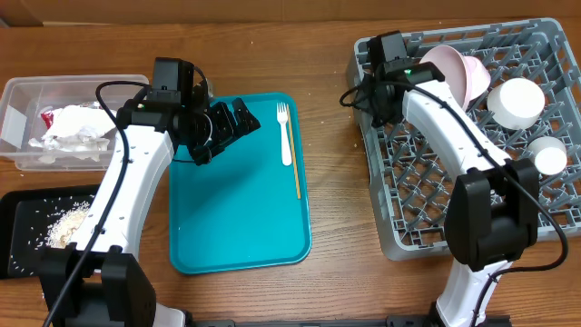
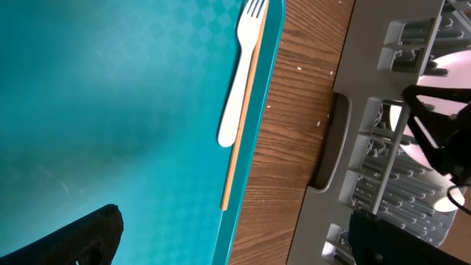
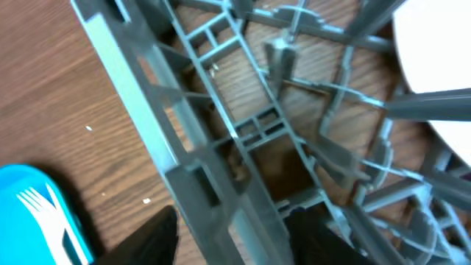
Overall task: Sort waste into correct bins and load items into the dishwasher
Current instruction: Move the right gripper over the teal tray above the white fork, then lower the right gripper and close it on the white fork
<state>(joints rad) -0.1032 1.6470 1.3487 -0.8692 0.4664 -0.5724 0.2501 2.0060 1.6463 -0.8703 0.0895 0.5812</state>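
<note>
Wooden table point(image 1: 336, 182), fork point(image 1: 284, 132) on teal tray point(image 1: 236, 218), pink plate point(image 1: 454, 73), bowls point(image 1: 517, 102) in rack point(image 1: 427, 227)

From overhead I get bright, even light, with a soft shadow on the teal tray point(image 1: 245, 218). My right wrist view is smeared with blur, a pale dish point(image 3: 434, 66) glaring white at two o'clock.

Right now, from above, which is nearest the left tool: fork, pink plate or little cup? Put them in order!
1. White fork, on the teal tray, just right of the left tool.
2. Pink plate, at the rack's back.
3. Small white cup, at the rack's right edge.
</note>
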